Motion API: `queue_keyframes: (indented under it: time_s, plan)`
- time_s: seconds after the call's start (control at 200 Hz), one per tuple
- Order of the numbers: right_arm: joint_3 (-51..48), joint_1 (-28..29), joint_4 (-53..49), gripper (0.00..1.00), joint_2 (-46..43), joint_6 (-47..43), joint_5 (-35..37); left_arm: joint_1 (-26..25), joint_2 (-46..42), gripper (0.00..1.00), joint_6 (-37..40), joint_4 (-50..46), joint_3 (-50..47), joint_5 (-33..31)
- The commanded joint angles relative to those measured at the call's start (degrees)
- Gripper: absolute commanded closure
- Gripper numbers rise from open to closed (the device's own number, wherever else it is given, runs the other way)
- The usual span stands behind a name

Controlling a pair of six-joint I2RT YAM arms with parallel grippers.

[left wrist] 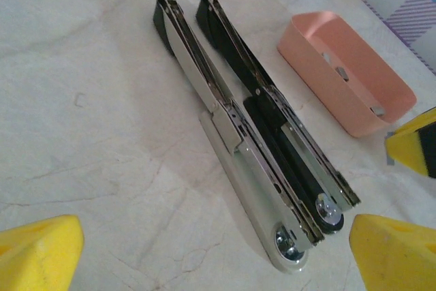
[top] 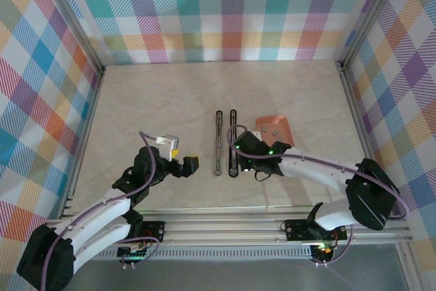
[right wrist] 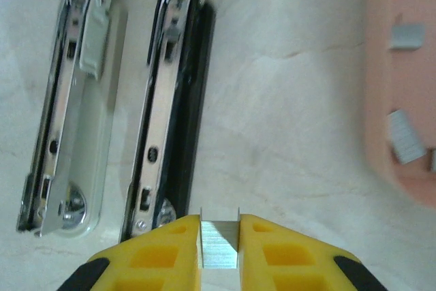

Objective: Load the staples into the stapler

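I saw two staplers lying open and parallel on the tabletop: left stapler, right stapler. Pink tray sat just right of them. Left jaws stood spread near the left stapler; right jaws hung by the right stapler's near end.

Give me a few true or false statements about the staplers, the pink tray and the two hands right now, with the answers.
1. The right hand is clamped on a strip of staples. True.
2. The left hand is shut. False: it is open and holds nothing.
3. The white stapler and the black stapler lie opened out flat, side by side. True.
4. The pink tray is empty. False: loose staple pieces lie in it.
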Motion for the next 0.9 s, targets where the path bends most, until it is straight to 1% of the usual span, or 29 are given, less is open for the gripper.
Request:
queue_keyframes:
  time_s: [0.0,0.195,0.33,0.465,0.6,0.71,0.895]
  plan:
    - [3.02,2.55,-1.55,0.81,2.75,4.18,2.46,-0.48,-0.62,0.00,1.01,3.97,-1.86,2.29]
    - [7.20,5.34,-4.85,0.82,7.22,6.94,3.40,-0.48,-0.79,0.00,0.99,2.36,-2.04,-2.17]
    - [8.49,5.55,-4.27,0.82,9.35,6.84,3.35,-0.48,1.27,0.00,0.48,4.06,-2.88,-1.61]
    - [10.56,5.48,-6.11,0.82,10.93,7.01,3.86,-0.48,4.66,0.00,0.42,2.59,-1.01,-1.94]
    - [10.52,5.49,-5.48,0.82,11.62,8.07,3.85,-0.48,7.54,0.00,0.51,3.64,-0.49,-1.68]
    - [11.02,5.48,-5.47,0.82,12.51,8.08,3.33,-0.48,8.73,0.00,0.51,5.25,-0.91,-1.75]
    - [10.68,5.50,-4.29,0.82,13.24,8.66,2.86,-0.48,9.32,0.00,0.60,5.30,-0.86,-2.34]
